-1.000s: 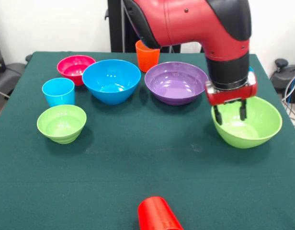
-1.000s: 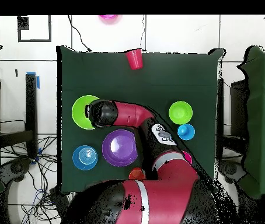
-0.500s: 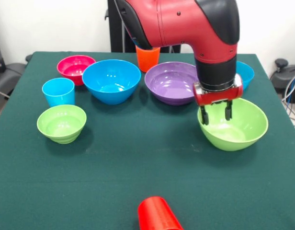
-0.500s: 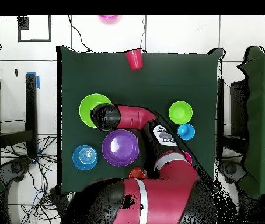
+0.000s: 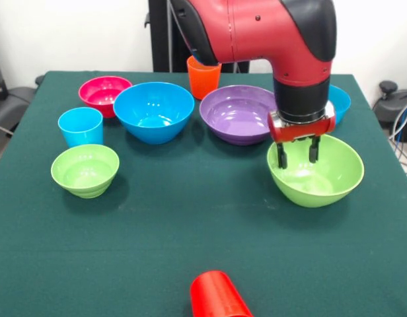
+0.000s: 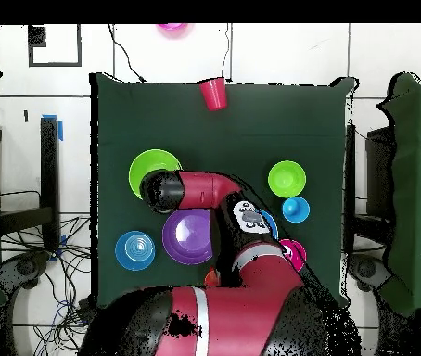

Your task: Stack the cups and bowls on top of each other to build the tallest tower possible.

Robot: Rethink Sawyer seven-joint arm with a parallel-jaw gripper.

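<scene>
My gripper (image 5: 296,158) is open, its fingers (image 5: 281,157) reaching down inside the large lime green bowl (image 5: 322,178) near its left wall. In the overhead view my wrist covers part of that bowl (image 6: 147,167). Behind it sit a purple bowl (image 5: 240,113) and a blue bowl (image 5: 339,102) half hidden by my arm. To the left are a big blue bowl (image 5: 153,111), a crimson bowl (image 5: 104,92), a light blue cup (image 5: 80,127) and a small lime bowl (image 5: 84,170). An orange cup (image 5: 203,78) stands at the back. A red cup (image 5: 217,296) lies on its side. No tower shows.
The green table (image 5: 190,224) is bounded by edges on all sides in the overhead view. A hot pink bowl (image 6: 170,28) lies on the floor beyond the table's far edge. Cables and chairs stand around the table.
My gripper has moved left toward the table's middle, and the large lime green bowl has shifted left along with it. The other pieces have stayed put.
</scene>
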